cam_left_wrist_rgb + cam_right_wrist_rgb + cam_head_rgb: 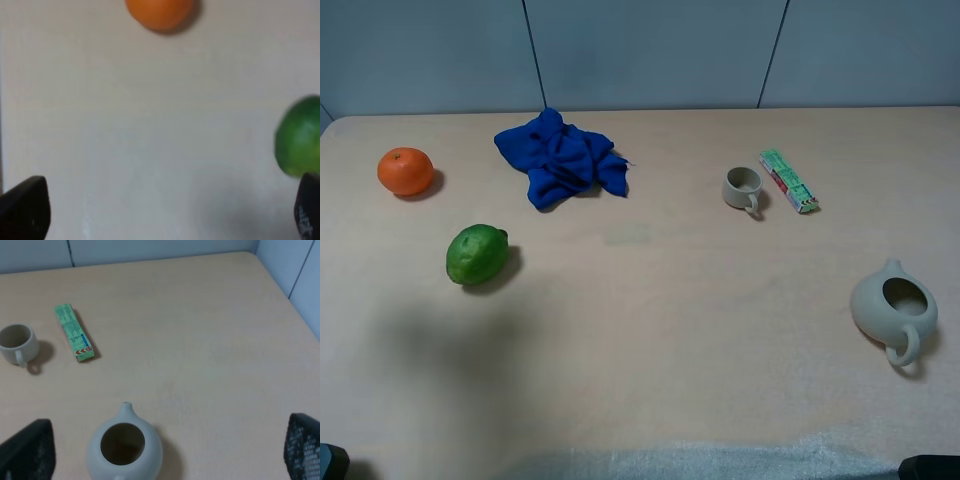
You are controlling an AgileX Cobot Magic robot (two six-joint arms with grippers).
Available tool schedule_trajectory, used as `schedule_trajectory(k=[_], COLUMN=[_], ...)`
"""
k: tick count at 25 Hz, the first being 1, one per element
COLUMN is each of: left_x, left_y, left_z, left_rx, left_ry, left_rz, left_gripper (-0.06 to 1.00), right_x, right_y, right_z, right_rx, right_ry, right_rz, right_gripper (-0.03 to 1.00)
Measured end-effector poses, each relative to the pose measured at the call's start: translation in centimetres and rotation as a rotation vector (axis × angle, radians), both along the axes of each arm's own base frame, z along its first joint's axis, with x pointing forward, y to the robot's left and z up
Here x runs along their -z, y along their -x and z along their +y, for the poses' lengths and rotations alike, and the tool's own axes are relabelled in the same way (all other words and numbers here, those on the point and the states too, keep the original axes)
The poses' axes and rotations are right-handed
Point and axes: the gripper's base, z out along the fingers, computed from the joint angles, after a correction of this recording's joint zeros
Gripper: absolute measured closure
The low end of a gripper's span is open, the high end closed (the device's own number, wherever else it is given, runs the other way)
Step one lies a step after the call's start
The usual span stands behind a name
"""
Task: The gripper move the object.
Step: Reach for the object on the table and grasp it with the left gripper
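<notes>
The object, a round orange fruit, rests on the table at the far left; the left wrist view shows it well ahead of my left gripper. That gripper is open, its black fingertips wide apart with only bare table between them. My right gripper is open too, hanging above the table over the right side, far from the orange. In the high view only dark corners of the arms show at the bottom edge.
A green lime-like fruit lies near the orange, to its right and closer to me. A crumpled blue cloth sits at the back middle. On the right are a small cup, a green packet and a pale teapot.
</notes>
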Motion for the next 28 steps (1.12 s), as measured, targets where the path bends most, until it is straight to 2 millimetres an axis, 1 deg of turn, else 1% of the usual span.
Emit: schedule_trajectory(k=[6,11,15,18,23,28], left_x=[1.0,2.3,3.2,3.5,3.8,5.1], left_y=[-1.8,-3.3,-4.3,-5.3,-7.9,-10.9], left_z=[0.3,0.6,1.3,1.8,2.1,2.3], left_rx=[-0.025,-0.04,-0.067,-0.085,-0.09,-0.09], left_ry=[-0.029,-0.038,-0.033,-0.032,-0.032,-0.03], left_rz=[0.003,0.018,0.026,0.034,0.049,0.088], left_gripper=[-0.05,-0.05,-0.05,-0.05,-0.05,-0.05], right_x=[0.0,0.0,0.0,0.0,0.0,0.0], right_y=[0.0,0.0,0.0,0.0,0.0,0.0], right_z=[0.0,0.0,0.0,0.0,0.0,0.0], right_rx=[0.0,0.0,0.0,0.0,0.0,0.0], right_ry=[0.0,0.0,0.0,0.0,0.0,0.0], right_rz=[0.0,0.0,0.0,0.0,0.0,0.0], right_gripper=[0.27,0.27,0.27,0.27,0.27,0.27])
